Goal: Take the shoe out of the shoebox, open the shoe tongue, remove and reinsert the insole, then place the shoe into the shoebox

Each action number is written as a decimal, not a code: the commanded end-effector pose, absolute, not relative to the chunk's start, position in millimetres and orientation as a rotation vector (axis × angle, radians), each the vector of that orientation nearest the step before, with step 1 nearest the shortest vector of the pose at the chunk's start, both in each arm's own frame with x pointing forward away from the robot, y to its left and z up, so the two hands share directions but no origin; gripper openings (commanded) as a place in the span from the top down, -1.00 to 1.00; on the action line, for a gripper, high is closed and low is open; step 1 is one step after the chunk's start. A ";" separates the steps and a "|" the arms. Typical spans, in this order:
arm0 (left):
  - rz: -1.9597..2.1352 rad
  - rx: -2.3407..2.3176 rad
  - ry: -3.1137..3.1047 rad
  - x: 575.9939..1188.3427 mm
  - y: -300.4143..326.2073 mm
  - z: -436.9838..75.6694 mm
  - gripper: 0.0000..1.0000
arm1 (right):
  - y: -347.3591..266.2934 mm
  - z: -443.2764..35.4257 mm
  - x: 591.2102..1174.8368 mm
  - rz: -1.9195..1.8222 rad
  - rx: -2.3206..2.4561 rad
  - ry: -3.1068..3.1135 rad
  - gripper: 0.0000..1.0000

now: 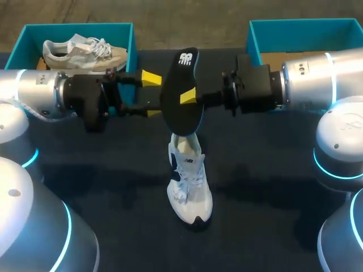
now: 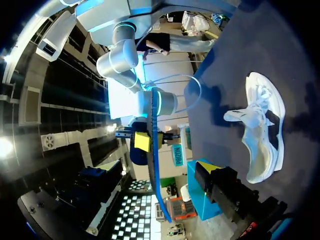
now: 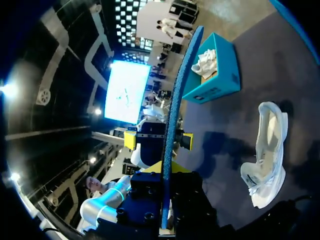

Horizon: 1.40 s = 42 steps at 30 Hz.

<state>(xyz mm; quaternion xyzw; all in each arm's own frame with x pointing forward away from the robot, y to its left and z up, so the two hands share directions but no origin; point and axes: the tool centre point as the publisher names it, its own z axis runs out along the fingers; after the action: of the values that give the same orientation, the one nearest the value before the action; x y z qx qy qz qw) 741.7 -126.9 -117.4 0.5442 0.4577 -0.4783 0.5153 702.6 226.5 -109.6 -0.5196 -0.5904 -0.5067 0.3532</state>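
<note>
1. My right gripper [image 1: 188,97] is clamped on the insole [image 1: 177,113]. One yellow tip lies on the black face and the other finger is hidden behind it.
2. In the right wrist view the insole shows edge-on, a blue strip running from between my own fingers.
3. The insole hangs in the air over the middle of the table [image 1: 113,187]. It lies nearly level, with its logo end pointing away from me.
4. My left gripper [image 1: 151,95] is wide open, its two yellow tips far apart just beside the insole's edge. From the right wrist view they flank the insole, one on each side, with a gap on both sides. I see no contact.
5. In the left wrist view the insole is again edge-on ahead of my fingers, with one yellow tip of the right gripper pressed to its side.
6. The shoe [image 1: 190,181] is white and sits on the table directly under the insole, heel end nearest the insole and toe toward me. Neither gripper touches it.
7. The left box [image 1: 131,39] sits at the far left corner and holds a second shoe [image 1: 85,51], pale with white laces.
8. The right box [image 1: 255,35] sits at the far right, partly hidden behind my right arm. I see no shoe inside it, only brown cardboard.
</note>
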 end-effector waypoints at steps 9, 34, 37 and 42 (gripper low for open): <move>-1.120 1.487 1.148 747.1 -82.0 -129.9 -1.00 | 219.9 -109.9 704.2 -1.551 -1.192 -1.750 1.00; -1.077 1.590 1.247 744.7 -73.6 -143.9 -1.00 | 219.7 -98.3 706.2 -1.718 -1.013 -1.797 1.00; -1.077 1.590 1.247 744.7 -73.6 -143.9 -1.00 | 219.7 -98.3 706.2 -1.718 -1.013 -1.797 1.00; -1.077 1.590 1.247 744.7 -73.6 -143.9 -1.00 | 219.7 -98.3 706.2 -1.718 -1.013 -1.797 1.00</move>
<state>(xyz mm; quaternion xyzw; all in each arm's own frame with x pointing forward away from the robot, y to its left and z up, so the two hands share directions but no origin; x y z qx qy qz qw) 745.1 -74.2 -144.1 0.6316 0.4961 -0.4289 0.4136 706.1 216.7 -98.1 -0.3664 -0.6525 -0.6231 0.2276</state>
